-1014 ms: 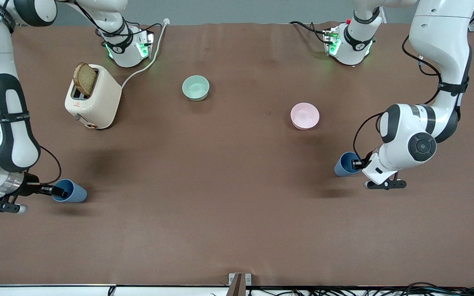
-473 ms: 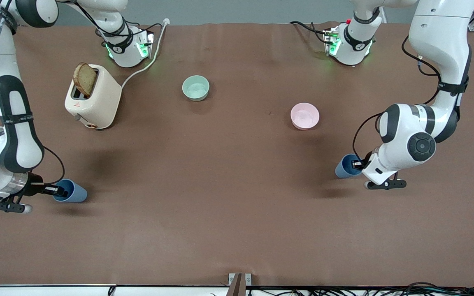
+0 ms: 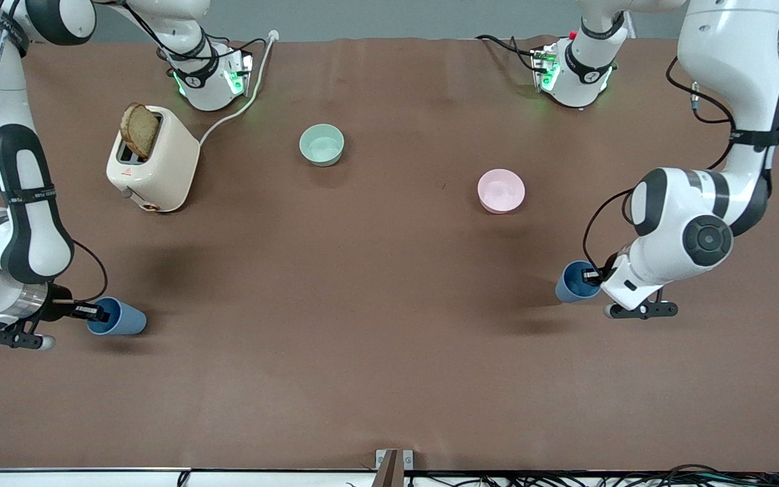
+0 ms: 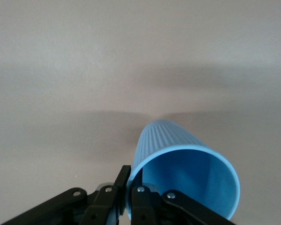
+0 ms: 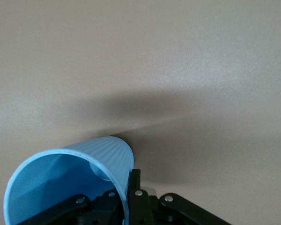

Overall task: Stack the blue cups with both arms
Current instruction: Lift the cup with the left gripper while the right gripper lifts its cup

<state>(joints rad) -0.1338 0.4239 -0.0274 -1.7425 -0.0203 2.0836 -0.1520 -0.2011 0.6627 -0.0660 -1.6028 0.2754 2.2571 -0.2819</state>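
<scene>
We counted two blue cups, one (image 3: 119, 318) at the right arm's end of the table and the other (image 3: 575, 283) at the left arm's end. We recorded two bowls: one mint-green bowl (image 3: 322, 145), one pink bowl (image 3: 501, 191). One toaster (image 3: 153, 159) held one slice of bread (image 3: 139, 130).

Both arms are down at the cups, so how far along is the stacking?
Done: each arm has gripped a cup by its rim. The left gripper is shut on one blue cup; the right gripper is shut on the other blue cup. In hand: the grasps only. Left: bringing the cups together, since they sit at the table's two ends, and nesting one in the other.
</scene>
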